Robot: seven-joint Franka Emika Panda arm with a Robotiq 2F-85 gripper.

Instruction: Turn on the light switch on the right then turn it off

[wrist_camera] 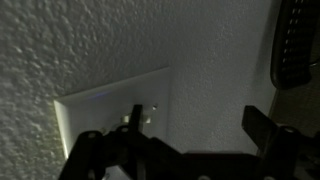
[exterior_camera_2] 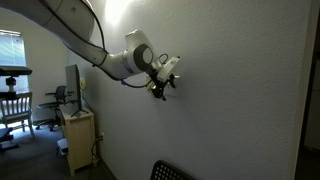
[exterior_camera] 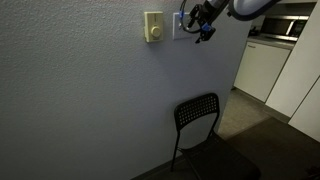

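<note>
The light switch [wrist_camera: 105, 112] is a white, nearly square wall plate with two small toggles side by side in its centre. In the wrist view it fills the lower left. My gripper [wrist_camera: 195, 122] is open, with its fingers spread wide. One fingertip lies right at the toggles and the other is over bare wall beside the plate. In an exterior view the gripper [exterior_camera: 200, 26] is against the wall and covers most of the switch plate [exterior_camera: 179, 24]. In an exterior view the arm and gripper [exterior_camera_2: 164, 80] hide part of the switch.
A narrower cream plate with a round knob [exterior_camera: 153, 27] sits on the wall just beside the switch. A black chair [exterior_camera: 198, 114] stands below against the wall. White cabinets [exterior_camera: 262, 68] and a desk with a monitor [exterior_camera_2: 74, 88] stand farther off.
</note>
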